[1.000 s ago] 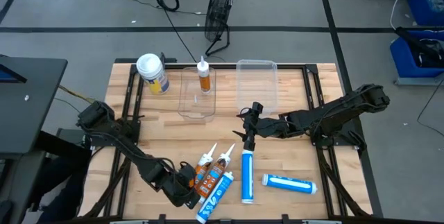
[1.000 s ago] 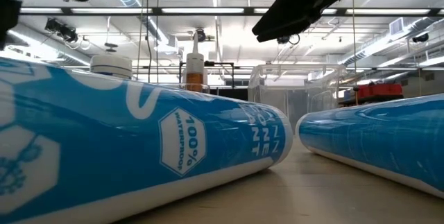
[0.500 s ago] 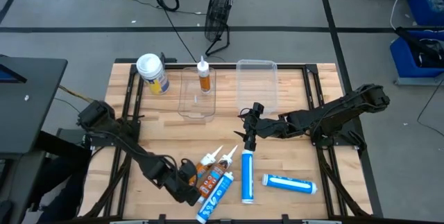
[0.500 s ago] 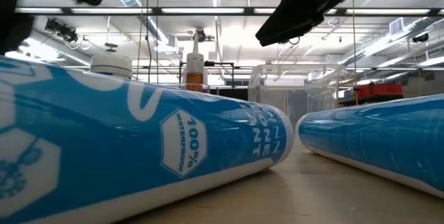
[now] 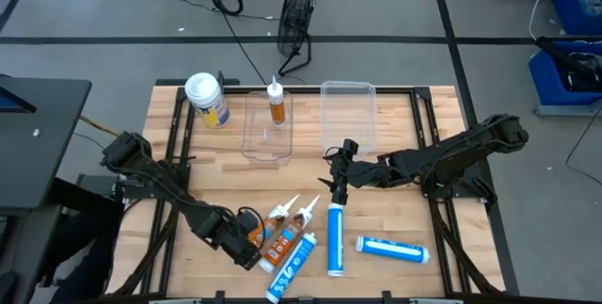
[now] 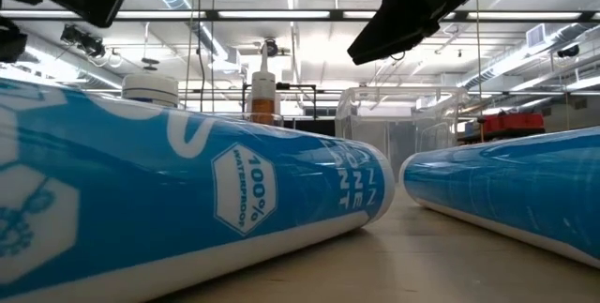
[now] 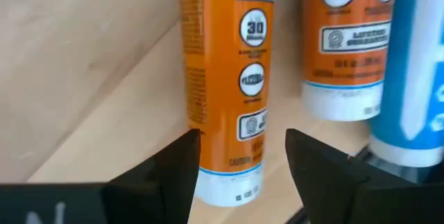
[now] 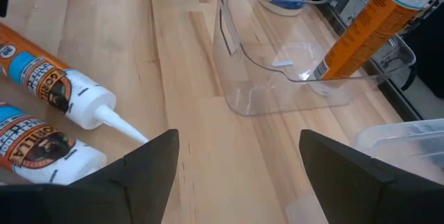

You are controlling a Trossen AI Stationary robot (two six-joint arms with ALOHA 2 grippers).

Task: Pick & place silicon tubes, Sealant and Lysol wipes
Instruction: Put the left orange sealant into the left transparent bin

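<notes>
Two orange sealant tubes [image 5: 276, 232] [image 5: 299, 235] lie side by side on the table near its front edge, nozzles toward the far edge. My left gripper [image 5: 246, 244] is open at the left tube's flat base end [image 7: 225, 182], one finger on each side; whether they touch it I cannot tell. Three blue silicone tubes [image 5: 334, 239] [image 5: 392, 248] [image 5: 285, 274] lie nearby. The Lysol wipes canister [image 5: 208, 99] stands upright at the far left. My right gripper [image 5: 337, 178] is open and empty above mid-table.
A clear bin [image 5: 266, 130] holds a third orange tube [image 5: 276, 104] standing upright; an empty clear bin [image 5: 350, 114] stands to its right. A black fan [image 5: 297, 17] stands on the floor beyond the far edge. Bare wood lies between the bins and the tubes.
My left gripper has shifted a little toward the table's left edge, staying low at the orange tubes' base ends. The tubes lie much as before.
</notes>
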